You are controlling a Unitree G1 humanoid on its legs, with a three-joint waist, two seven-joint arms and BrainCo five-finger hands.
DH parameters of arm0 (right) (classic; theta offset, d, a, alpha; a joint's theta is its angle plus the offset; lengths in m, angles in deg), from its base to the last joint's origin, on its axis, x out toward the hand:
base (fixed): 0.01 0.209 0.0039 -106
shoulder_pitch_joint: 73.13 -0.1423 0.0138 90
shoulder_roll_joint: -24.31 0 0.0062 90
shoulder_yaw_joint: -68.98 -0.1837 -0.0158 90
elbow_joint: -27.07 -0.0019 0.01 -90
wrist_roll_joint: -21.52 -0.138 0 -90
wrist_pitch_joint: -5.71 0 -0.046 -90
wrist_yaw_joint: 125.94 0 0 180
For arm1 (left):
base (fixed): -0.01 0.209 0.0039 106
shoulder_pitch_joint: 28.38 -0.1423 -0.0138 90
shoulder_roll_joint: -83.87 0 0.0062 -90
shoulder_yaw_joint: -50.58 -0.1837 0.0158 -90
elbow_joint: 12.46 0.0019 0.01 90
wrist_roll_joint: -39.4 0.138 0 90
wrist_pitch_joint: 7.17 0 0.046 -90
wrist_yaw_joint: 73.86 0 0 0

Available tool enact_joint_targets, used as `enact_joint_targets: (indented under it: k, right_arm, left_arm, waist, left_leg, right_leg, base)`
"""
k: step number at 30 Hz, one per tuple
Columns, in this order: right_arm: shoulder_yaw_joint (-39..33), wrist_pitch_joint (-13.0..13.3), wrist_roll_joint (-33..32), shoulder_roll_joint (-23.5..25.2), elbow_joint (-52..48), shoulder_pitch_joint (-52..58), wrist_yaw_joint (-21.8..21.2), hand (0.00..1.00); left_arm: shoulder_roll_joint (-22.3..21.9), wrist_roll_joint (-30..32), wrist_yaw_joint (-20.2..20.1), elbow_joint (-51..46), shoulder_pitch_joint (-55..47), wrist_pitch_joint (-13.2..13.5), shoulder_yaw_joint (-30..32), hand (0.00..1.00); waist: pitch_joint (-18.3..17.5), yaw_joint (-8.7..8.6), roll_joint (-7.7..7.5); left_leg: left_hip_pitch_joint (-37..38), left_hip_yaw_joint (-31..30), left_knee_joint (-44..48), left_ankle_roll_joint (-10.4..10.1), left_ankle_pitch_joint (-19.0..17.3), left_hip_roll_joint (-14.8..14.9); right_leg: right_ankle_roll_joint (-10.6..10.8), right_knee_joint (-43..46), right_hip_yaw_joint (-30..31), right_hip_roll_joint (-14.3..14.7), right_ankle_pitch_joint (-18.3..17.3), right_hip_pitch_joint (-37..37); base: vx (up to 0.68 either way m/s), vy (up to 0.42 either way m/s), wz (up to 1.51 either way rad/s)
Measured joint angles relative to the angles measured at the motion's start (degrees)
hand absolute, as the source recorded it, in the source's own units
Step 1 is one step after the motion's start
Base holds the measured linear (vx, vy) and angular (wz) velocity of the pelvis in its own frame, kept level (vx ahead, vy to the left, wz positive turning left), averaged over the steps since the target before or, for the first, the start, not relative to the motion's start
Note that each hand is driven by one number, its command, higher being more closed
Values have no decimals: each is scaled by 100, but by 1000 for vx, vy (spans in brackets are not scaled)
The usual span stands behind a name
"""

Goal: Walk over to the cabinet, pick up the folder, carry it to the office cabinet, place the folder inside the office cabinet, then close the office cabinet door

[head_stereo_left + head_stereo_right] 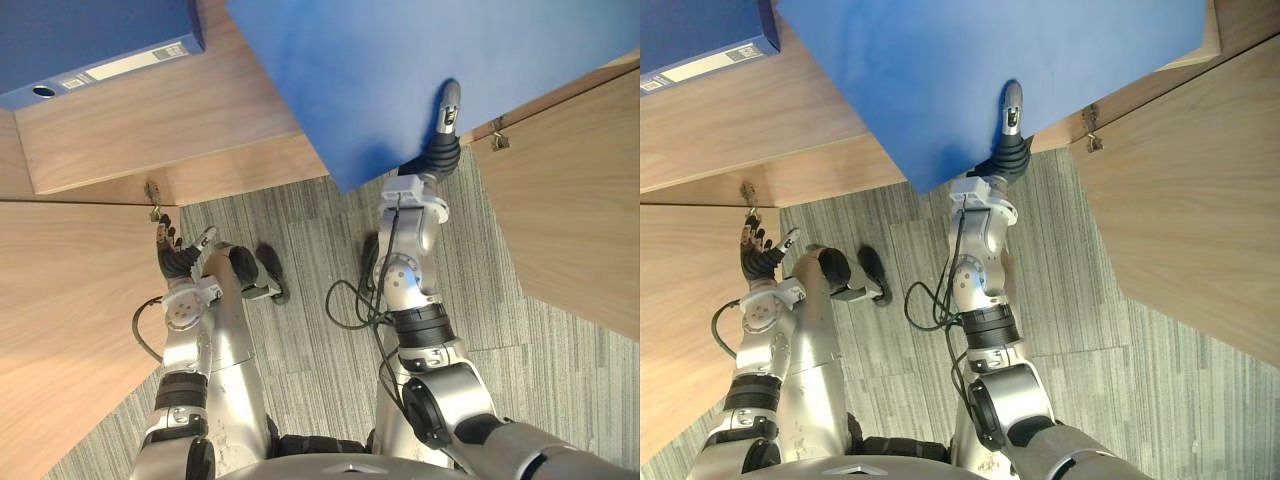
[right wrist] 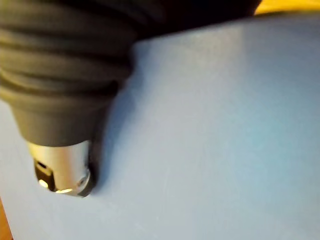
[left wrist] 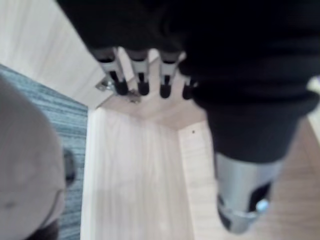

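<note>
Floor: grey striped carpet (image 1: 300,290), with a light wood office cabinet (image 1: 170,130) ahead. Both of its doors are swung open: the left door (image 1: 60,330) and the right door (image 1: 580,200). The blue folder (image 1: 400,70) is held in the air over the cabinet opening, between the two doors and clear of the shelf. The right hand (image 1: 449,115) grips it near its lower edge, with the thumb pressed flat on the upper face and pinching the cover against the part of the hand hidden beneath. The left hand (image 1: 178,255) hangs low beside the left door's hinge (image 1: 154,192), fingers straight and fully spread, holding nothing. A second folder (image 1: 90,45) already lies on the shelf at the far left.

Hazards, as judged: the grip sits at one edge, so most of the folder overhangs and could pivot or slide out of the pinch. A tilted folder could strike the shelf front, the right door or its hinge (image 1: 498,140). It could also land on the second folder. The left hand is near the hinge and could be caught when that door is closed.

Markings: the second folder carries a white spine label (image 1: 125,65), and its print is too small to read. No writing shows on the held folder.
</note>
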Motion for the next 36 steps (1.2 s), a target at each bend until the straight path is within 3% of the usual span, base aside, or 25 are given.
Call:
enact_joint_targets:
  k: [10,13,14,15,16,18,19,21,32,36]
  right_arm:
    - [-113,23,-717,-119,657,-947,169,100]
    - [-113,-110,-825,-348,911,-1196,249,100]
    - [-117,-212,-875,-446,971,-1347,288,100]
    - [-119,-257,-873,-522,1098,-1447,360,100]
    - [-125,-274,-874,-599,1130,-1454,407,100]
    - [-111,-429,-874,-753,1159,-1539,406,100]
    - [-79,-510,-873,-852,1157,-1666,406,100]
    - [-102,-492,-872,-952,1148,-1795,404,100]
    - [-122,-503,-871,-1159,1149,-2312,400,100]
    - [-133,-504,-871,-1262,1150,-2314,400,100]
  left_arm:
    - [-5,-234,20,-65,50,5,-52,0]
    - [-3,-323,20,-97,50,14,-142,0]
    - [-14,-355,18,-85,54,19,-165,0]
    - [-53,-418,7,-60,36,14,-211,0]
    - [-50,-431,12,-49,30,17,-195,0]
    - [-69,-435,23,-28,-27,38,-232,0]
    - [-103,-436,22,117,-52,16,-270,0]
    - [-170,-437,1,147,-65,-6,-298,0]
    - [-156,-550,-4,180,-63,10,-353,0]
    - [-159,-559,-9,197,-59,10,-360,0]
  waist:
    - [-4,130,37]
    - [-9,212,48]
    - [5,221,134]
    - [1,230,181]
    - [-10,229,185]
    - [-26,305,218]
    - [-53,380,281]
    - [-68,387,283]
    - [-92,330,277]
    - [-92,297,276]
  left_leg:
    - [-180,-230,-712,-50,266,-217]
    - [-189,-326,-1007,-85,286,-219]
    - [-216,-415,-1225,-105,393,-209]
    - [-194,-442,-1384,-192,490,-172]
    - [-163,-411,-1453,-225,519,-189]
    - [-153,-431,-850,-236,579,-173]
    - [195,-439,-954,-252,547,-178]
    - [55,-577,-927,-237,711,-200]
    - [79,-773,-1377,-363,1036,-298]
    - [107,-804,-1369,-313,1029,-320]
  right_leg:
    - [-20,-711,-430,-181,188,-59]
    - [-8,-921,-608,-188,188,-8]
    - [79,-1140,-768,-185,190,61]
    - [-82,-619,-697,-178,91,111]
    - [-213,-742,-605,-195,10,400]
    - [-322,-733,-725,-241,35,360]
    - [-311,-796,-870,-212,40,343]
    - [-443,-712,-945,-238,105,298]
    - [-428,-1042,-1289,-272,193,493]
    - [-569,-1045,-1305,-277,276,559]
  base:
    - [-64,-14,-2]
    - [-89,-82,17]
    - [-75,-91,25]
    - [-73,-143,44]
    - [-23,-105,45]
    - [-27,-37,6]
    - [-31,19,-28]
    - [-40,-3,1]
    - [-23,-27,11]
    - [23,23,6]
